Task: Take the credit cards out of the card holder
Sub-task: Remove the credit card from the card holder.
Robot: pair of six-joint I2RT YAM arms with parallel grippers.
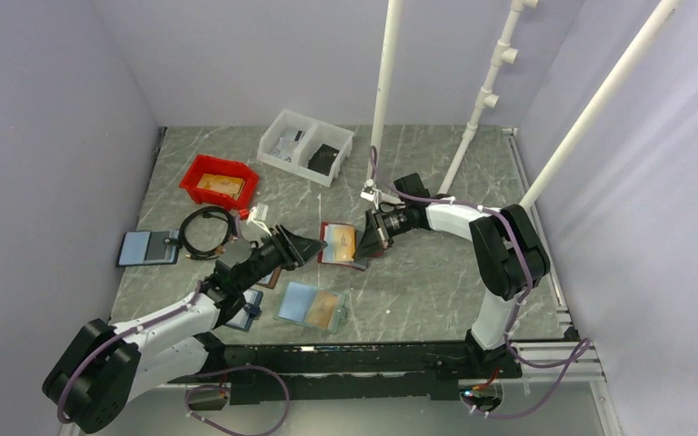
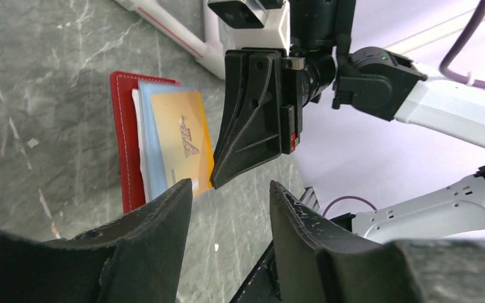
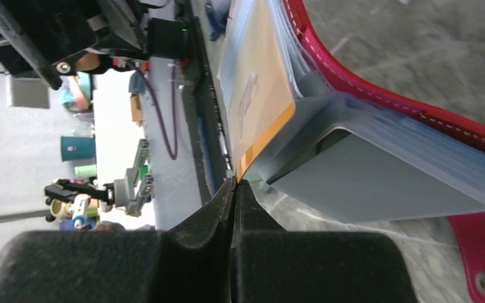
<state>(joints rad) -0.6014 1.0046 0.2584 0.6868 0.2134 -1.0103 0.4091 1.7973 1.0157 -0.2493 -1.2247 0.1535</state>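
The red card holder [image 1: 327, 229] lies open on the table's middle, its red edge [image 2: 125, 139] toward my left wrist camera. A tan-orange credit card [image 2: 180, 136] sticks out of it over a pale blue-grey credit card [image 2: 152, 151]. My right gripper [image 3: 235, 182] is shut, its tips pinching the orange card's [image 3: 259, 95] corner beside the holder's red rim [image 3: 366, 95]. From the left, my left gripper [image 2: 230, 189] stands open just short of the cards, with only bare table between its fingers. In the top view the left gripper [image 1: 316, 245] and right gripper [image 1: 370, 241] flank the holder.
A light teal holder with an orange card [image 1: 314, 306] lies near the front. A blue-grey holder [image 1: 148, 247] and a black cable coil [image 1: 204, 232] sit at the left. A red bin [image 1: 219, 182] and a white divided bin [image 1: 306, 145] stand behind. White poles [image 1: 383, 100] rise at the back.
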